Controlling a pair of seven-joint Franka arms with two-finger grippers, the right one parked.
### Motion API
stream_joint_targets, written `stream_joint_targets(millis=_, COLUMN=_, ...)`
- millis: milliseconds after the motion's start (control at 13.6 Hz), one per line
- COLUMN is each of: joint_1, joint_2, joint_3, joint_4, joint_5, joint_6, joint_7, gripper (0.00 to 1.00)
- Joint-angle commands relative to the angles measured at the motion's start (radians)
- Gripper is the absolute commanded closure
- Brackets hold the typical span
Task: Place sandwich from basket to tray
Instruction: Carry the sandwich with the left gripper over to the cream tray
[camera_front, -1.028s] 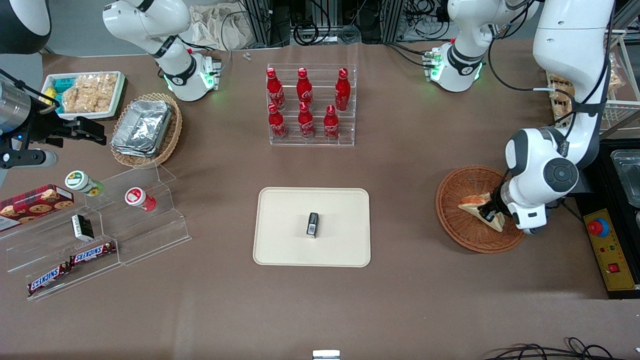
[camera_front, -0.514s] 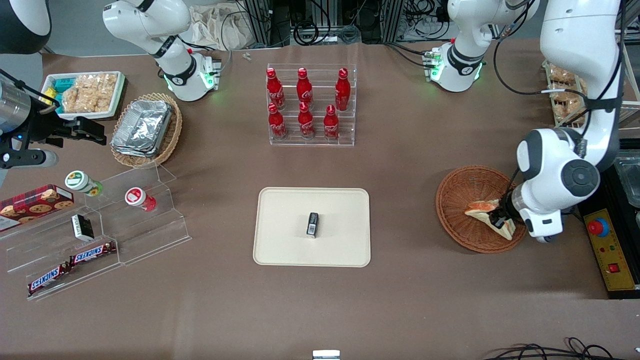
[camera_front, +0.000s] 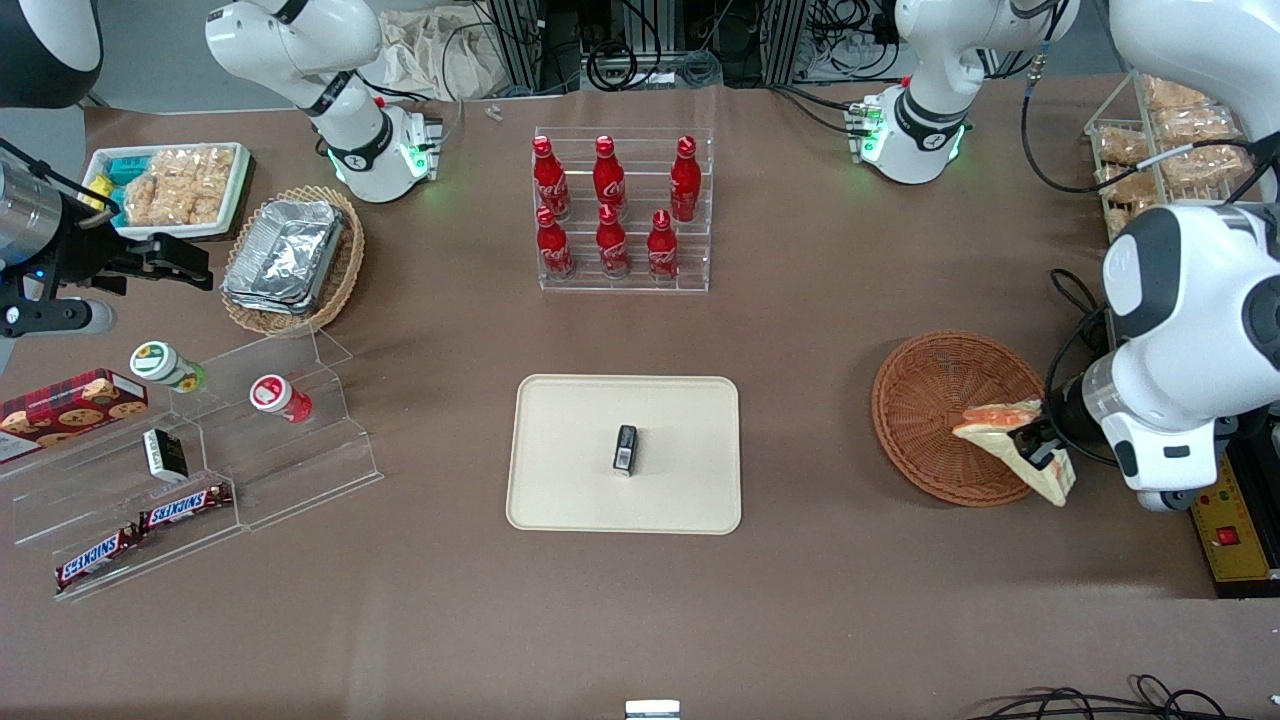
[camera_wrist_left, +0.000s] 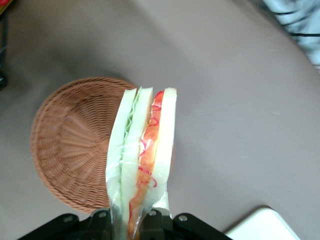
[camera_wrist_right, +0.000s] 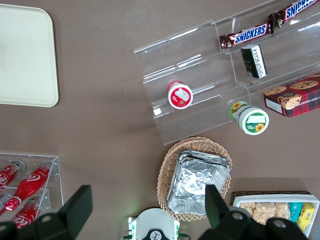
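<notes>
The gripper (camera_front: 1040, 452) is clamped on the sandwich (camera_front: 1010, 445), holding it in the air above the rim of the basket (camera_front: 930, 410) at the working arm's end of the table. From the wrist, the sandwich (camera_wrist_left: 142, 160) stretches lengthwise straight away from the fingers, its filling edge of green and red-orange showing, over the basket (camera_wrist_left: 70, 150). Seen from the front, its long axis slants, the filling end over the basket, the pale bread corner out past the rim. The tray (camera_front: 560, 420) sits well apart at mid-table, a small dark box (camera_front: 625, 448) on it.
</notes>
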Motion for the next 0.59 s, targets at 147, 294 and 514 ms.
stream_joint_targets(millis=147, joint_1=-0.029, joint_2=0.130, joint_3=-0.167, joint_4=0.150, joint_5=0.014, joint_6=-0.016, joint_7=0.012, gripper=1.00)
stream_joint_targets(millis=294, joint_1=-0.090, joint_2=0.180, joint_3=-0.191, joint_4=0.162, joint_5=0.044, joint_6=0.042, joint_7=0.056, gripper=1.00)
stream_joint_targets(millis=514, joint_1=-0.179, joint_2=0.266, joint_3=-0.198, joint_4=0.162, joint_5=0.037, joint_6=0.178, joint_7=0.195, gripper=0.99)
